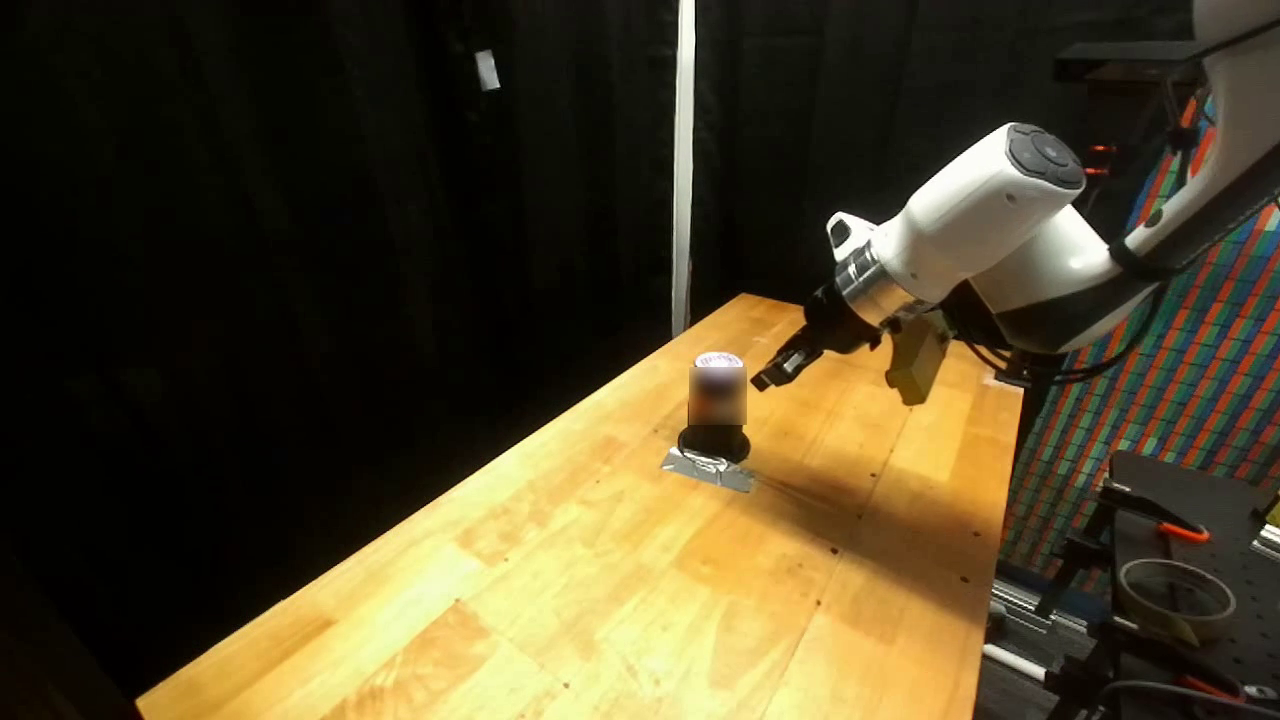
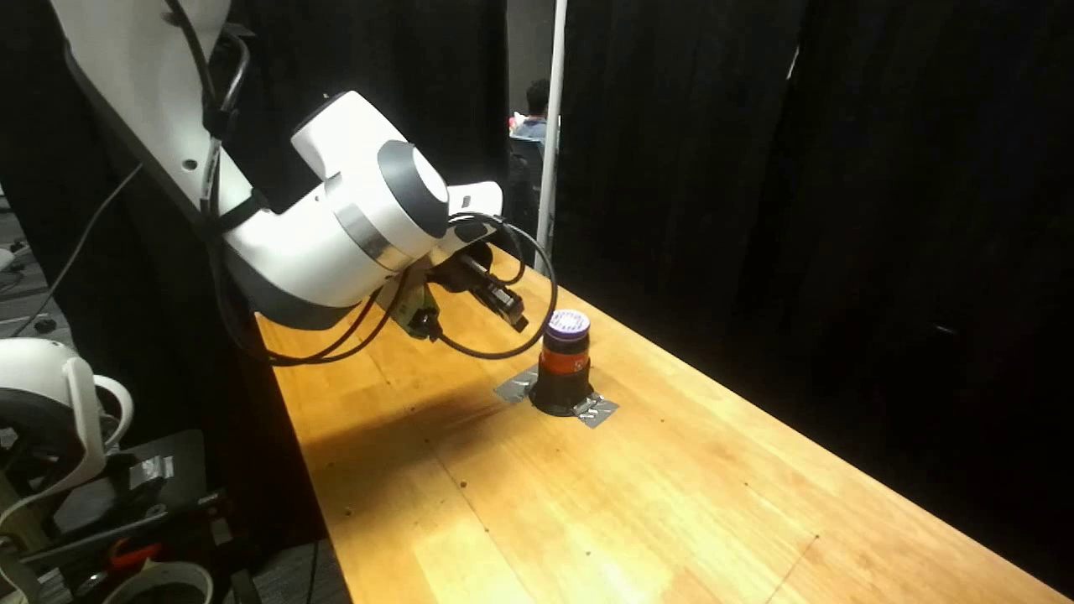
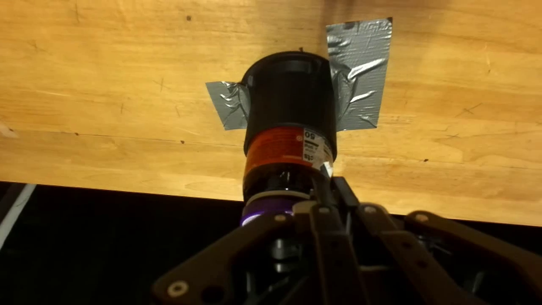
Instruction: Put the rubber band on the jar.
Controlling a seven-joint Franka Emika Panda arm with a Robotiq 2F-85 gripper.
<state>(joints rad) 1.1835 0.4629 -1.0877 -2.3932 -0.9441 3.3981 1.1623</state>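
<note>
The jar (image 1: 717,395) stands upright on the wooden table, with an orange label and a purple lid. It shows in both exterior views (image 2: 564,361). In the wrist view the jar (image 3: 275,146) sits in a black cylindrical base (image 3: 292,93). A thin beige band (image 3: 275,193) circles its neck just under the lid; it may be the rubber band, but I cannot tell for sure. My gripper (image 3: 332,188) has its fingers together beside the jar's upper part, partly covering the lid. The gripper also shows in both exterior views (image 1: 762,382) (image 2: 520,323). I see nothing held between the fingertips.
Grey tape strips (image 3: 360,76) (image 3: 230,106) fix the base to the table (image 1: 600,560). Black curtains and a white pole (image 2: 551,126) stand behind the table's long edge. A side cart with a tape roll (image 1: 1175,597) is beside the table.
</note>
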